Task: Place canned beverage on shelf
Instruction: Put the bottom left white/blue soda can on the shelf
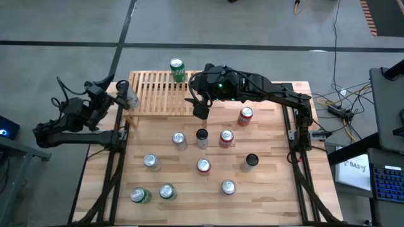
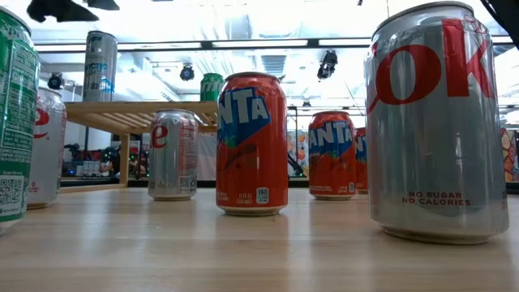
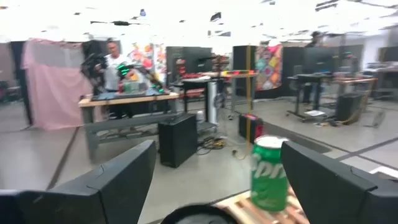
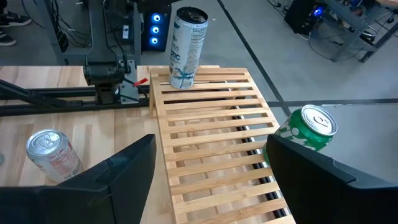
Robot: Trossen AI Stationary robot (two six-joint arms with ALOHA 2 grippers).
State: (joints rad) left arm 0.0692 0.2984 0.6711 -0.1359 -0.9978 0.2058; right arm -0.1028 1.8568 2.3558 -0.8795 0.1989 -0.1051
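The light-wood slatted shelf (image 1: 158, 94) stands at the table's far edge. A green can (image 1: 177, 69) stands upright on its far edge, also in the right wrist view (image 4: 308, 127). A tall silver can (image 1: 130, 96) stands upright on the shelf's left end (image 4: 186, 46). My left gripper (image 1: 120, 94) is open beside that tall can. The can's dark rim (image 3: 199, 214) shows low between the fingers, and I see no touch. My right gripper (image 1: 199, 107) is open and empty above the shelf's right part (image 4: 211, 155).
Several cans stand upright on the table in front of the shelf, among them a red one (image 1: 245, 115), a silver one (image 1: 179, 139) and a dark one (image 1: 202, 135). More stand toward the near edge (image 1: 166, 191). The shelf's middle slats (image 4: 205, 118) are bare.
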